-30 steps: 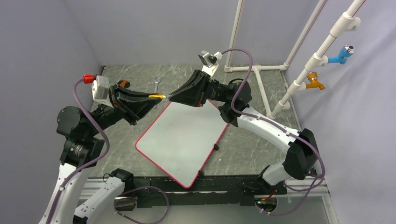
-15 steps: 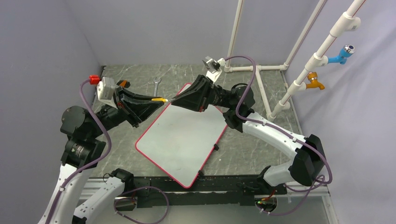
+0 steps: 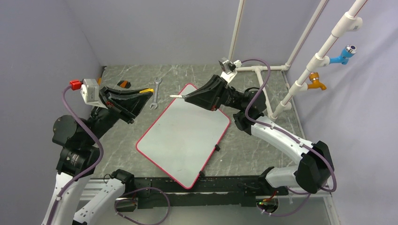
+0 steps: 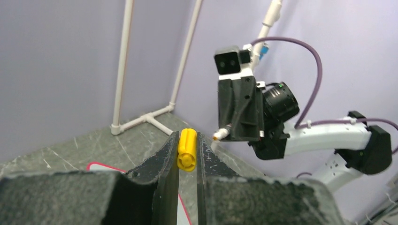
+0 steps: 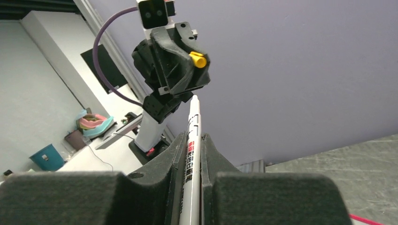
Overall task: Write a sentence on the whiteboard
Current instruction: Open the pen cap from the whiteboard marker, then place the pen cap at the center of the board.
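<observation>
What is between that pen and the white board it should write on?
Nothing visible. The right tool holds the uncapped marker in the air near the far edge of the whiteboard, which is bare. The yellow cap sits in the left tool, off to the side, and a wrench lies beside the board.

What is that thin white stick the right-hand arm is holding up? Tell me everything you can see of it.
It is a marker: a slim white barrel, plastic by the look, with black and red print along its side. The right gripper pinches it between shut fingers. Its free end is bare and pale, pointing toward the left gripper, which holds a yellow cap. It hangs in the air by the far corner of the whiteboard, touching only the fingers.
</observation>
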